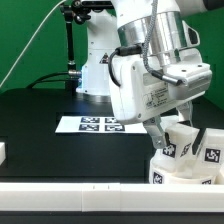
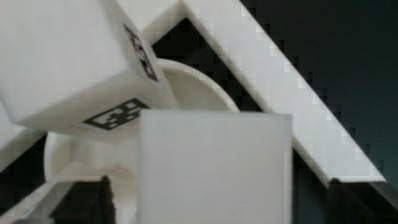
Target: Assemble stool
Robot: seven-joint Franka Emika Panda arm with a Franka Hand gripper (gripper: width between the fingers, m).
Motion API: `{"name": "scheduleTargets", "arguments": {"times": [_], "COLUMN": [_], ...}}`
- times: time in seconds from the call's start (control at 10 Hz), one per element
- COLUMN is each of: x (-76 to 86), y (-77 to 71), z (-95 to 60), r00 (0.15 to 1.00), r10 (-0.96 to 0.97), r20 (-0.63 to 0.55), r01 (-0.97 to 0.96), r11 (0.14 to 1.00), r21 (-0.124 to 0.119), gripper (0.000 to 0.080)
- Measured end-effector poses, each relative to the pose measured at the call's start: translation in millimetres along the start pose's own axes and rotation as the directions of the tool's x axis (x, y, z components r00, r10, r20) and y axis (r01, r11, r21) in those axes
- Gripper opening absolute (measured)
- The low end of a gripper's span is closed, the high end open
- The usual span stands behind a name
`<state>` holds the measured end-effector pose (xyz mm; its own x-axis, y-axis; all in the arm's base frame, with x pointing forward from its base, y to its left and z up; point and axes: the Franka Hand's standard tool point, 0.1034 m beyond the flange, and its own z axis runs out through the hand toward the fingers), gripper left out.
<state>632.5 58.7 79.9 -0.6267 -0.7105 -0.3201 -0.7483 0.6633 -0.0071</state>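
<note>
Down at about 5 o'clock on the bench [image 1: 40, 125], the end effector [image 1: 172, 128] is opening around a stool leg [image 2: 210, 165], long axis upright, hanging right over the round seat [image 1: 185, 165].

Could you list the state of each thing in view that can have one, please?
gripper: down at the stool parts; mostly open and still opening.
leg: white block right in front of the wrist camera, between the fingers; a firm grip cannot be confirmed.
seat: on the table against the rail, tagged legs at it.
marker board: lying flat, untouched.
</note>
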Motion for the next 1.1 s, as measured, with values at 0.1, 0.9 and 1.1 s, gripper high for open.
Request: {"name": "scheduleTargets", "arguments": {"times": [0.1, 0.9, 1.1], "x": [-3.3, -19.8, -16.3], "y": [-1.4, -0.5, 3.0], "z": [-5.1, -29.4, -26.1], "r00": [1.0, 0.992, 0.925], "r10": [-0.012, -0.119, -0.379], "r20": [0.007, 0.041, 0.019], "r01": [0.012, 0.118, 0.38], "r11": [1.0, 0.993, 0.925], "r21": [0.004, 0.02, -0.02], "gripper": [0.0639, 0.0649, 0.0649]}}
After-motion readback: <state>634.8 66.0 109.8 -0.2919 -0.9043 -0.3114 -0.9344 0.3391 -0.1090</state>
